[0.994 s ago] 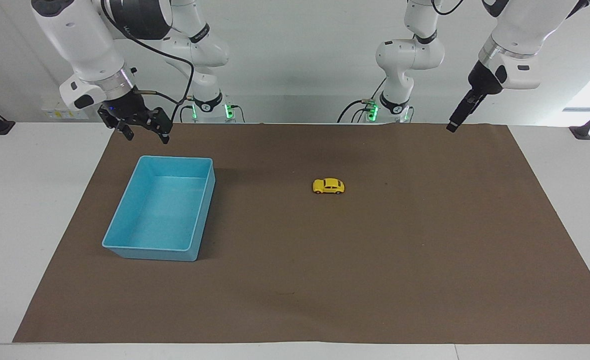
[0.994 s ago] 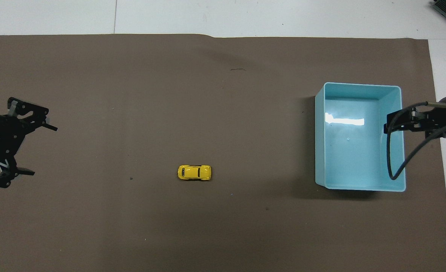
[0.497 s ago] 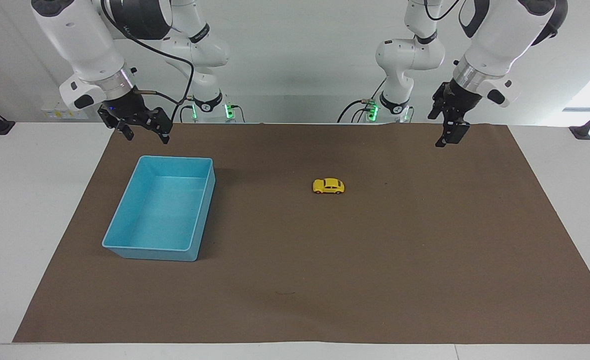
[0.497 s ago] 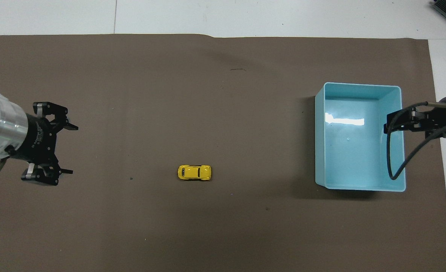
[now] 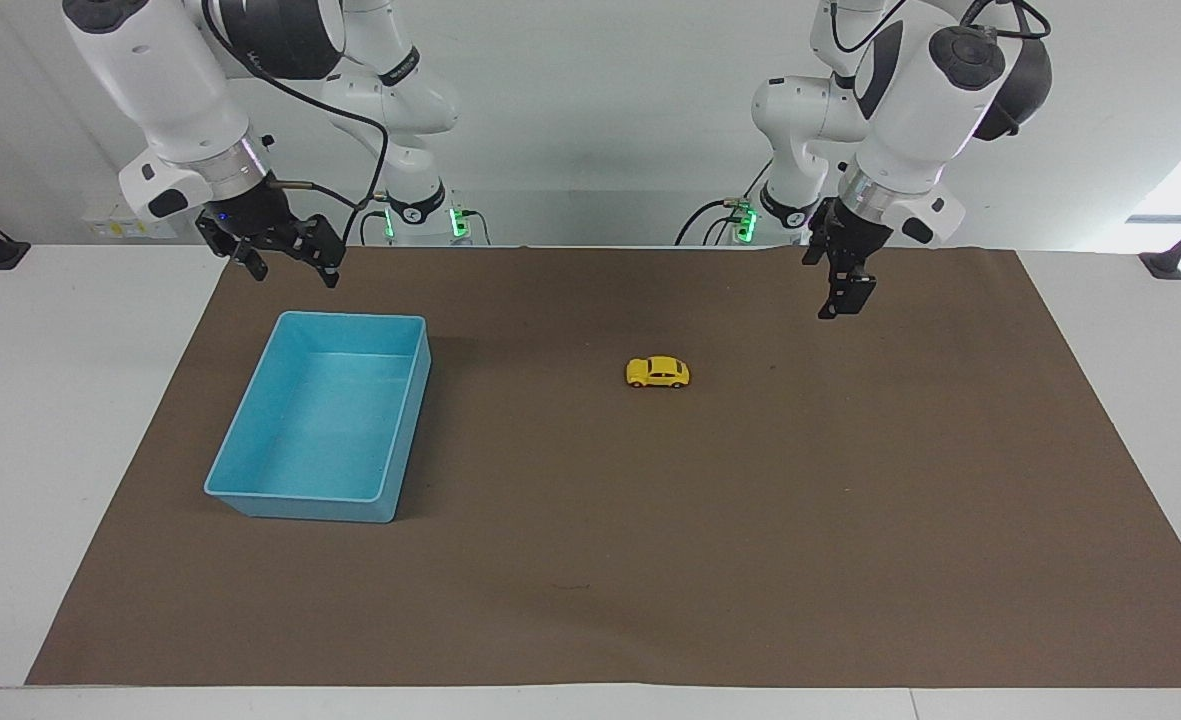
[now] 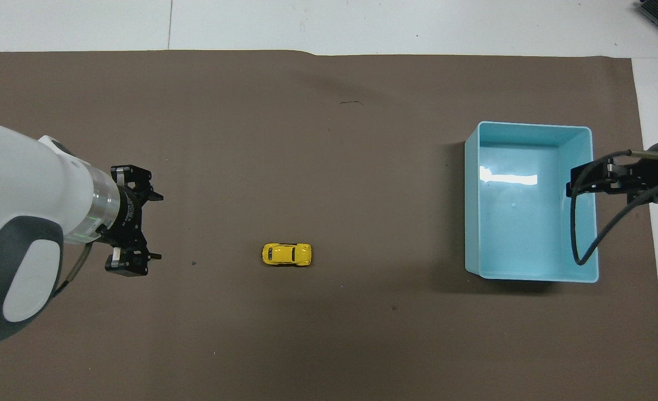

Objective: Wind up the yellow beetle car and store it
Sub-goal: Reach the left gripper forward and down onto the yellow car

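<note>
The yellow beetle car stands on its wheels in the middle of the brown mat; it also shows in the overhead view. The blue bin sits empty toward the right arm's end of the table, and its rim shows in the overhead view. My left gripper hangs open in the air over the mat between the car and the left arm's end, well apart from the car; the overhead view shows its spread fingers. My right gripper waits open and empty above the bin's rim.
The brown mat covers most of the white table. A black cable from the right arm's wrist loops over the bin in the overhead view.
My left arm has swung in from the left arm's end of the table and come lower, toward the car. The car, the bin and the right arm have not moved.
</note>
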You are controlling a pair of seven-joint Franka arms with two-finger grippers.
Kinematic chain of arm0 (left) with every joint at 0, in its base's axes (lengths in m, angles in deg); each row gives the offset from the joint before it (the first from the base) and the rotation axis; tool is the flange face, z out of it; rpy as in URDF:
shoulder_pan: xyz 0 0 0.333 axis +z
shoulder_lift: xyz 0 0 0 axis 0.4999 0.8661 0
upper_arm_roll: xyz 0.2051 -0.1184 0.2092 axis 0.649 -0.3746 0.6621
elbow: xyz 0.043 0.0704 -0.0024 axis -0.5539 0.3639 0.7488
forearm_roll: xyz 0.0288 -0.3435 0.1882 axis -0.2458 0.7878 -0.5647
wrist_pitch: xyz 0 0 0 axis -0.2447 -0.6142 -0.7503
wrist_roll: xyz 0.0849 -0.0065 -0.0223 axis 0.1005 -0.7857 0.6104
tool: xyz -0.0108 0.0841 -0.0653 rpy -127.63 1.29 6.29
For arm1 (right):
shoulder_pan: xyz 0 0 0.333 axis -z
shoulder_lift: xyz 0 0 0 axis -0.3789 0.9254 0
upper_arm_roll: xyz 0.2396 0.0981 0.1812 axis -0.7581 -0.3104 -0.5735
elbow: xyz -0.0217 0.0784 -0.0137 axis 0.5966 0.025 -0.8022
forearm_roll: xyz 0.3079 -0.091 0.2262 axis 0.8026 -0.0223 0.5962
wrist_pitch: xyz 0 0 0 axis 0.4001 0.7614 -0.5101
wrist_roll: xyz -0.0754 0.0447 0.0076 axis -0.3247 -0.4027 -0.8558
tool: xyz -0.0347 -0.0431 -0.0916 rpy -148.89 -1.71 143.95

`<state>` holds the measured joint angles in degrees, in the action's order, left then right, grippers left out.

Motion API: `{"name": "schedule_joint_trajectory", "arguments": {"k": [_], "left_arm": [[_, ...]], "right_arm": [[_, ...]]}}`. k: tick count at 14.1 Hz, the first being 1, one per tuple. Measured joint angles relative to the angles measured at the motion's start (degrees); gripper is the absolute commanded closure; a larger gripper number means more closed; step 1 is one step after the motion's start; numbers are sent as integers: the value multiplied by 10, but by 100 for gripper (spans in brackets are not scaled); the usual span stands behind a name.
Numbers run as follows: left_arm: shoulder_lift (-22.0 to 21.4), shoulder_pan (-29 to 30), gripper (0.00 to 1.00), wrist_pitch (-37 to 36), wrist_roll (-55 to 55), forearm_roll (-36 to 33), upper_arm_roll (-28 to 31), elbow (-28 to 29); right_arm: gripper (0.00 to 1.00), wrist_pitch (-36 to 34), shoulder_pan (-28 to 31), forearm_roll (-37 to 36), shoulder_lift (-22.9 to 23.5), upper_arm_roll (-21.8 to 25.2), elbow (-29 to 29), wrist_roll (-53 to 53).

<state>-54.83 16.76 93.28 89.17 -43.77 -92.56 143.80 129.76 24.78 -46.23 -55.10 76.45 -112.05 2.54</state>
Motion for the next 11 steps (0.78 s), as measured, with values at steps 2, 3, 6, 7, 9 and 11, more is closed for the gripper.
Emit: {"name": "schedule_joint_trajectory", "arguments": {"k": [2,3,6,7,9,11], "left_arm": [[0,-23,0,38,40,0,0,25],[0,-38,0,60,63,0,-1,38],[3,-86,0,106,121,0,-2,78],[3,-100,0,125,141,0,-2,91],[9,-123,0,157,175,0,-2,114],[35,-142,0,196,214,0,-2,129]], "right_arm": [[0,0,0,0,0,0,0,0],[0,0,0,0,0,0,0,0],[0,0,0,0,0,0,0,0],[0,0,0,0,0,0,0,0],[0,0,0,0,0,0,0,0],[0,0,0,0,0,0,0,0]]}}
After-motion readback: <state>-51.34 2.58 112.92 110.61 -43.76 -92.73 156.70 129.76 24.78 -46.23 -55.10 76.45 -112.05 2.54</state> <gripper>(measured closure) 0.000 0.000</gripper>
